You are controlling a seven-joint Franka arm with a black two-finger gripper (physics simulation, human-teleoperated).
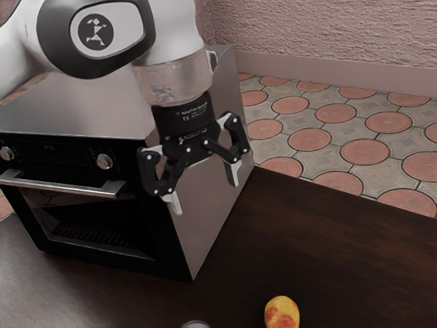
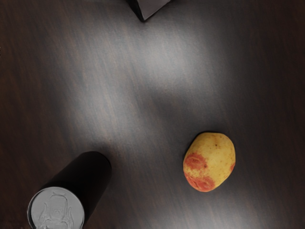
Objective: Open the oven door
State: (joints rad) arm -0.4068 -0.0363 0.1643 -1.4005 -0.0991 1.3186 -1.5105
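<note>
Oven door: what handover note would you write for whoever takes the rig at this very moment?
Tool: open and empty, hanging near the oven's plain side panel, clear of the handle.
Oven door: looks shut, its handle running across the front below the dials.
Nearby: a potato and a can on the table.
Done: no opening of the door to see.
Left: probably bring the tool round to the handle, then pull the door open.

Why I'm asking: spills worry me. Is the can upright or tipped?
Upright. The can shows its silver lid face-up, black side running down to the table.
</note>
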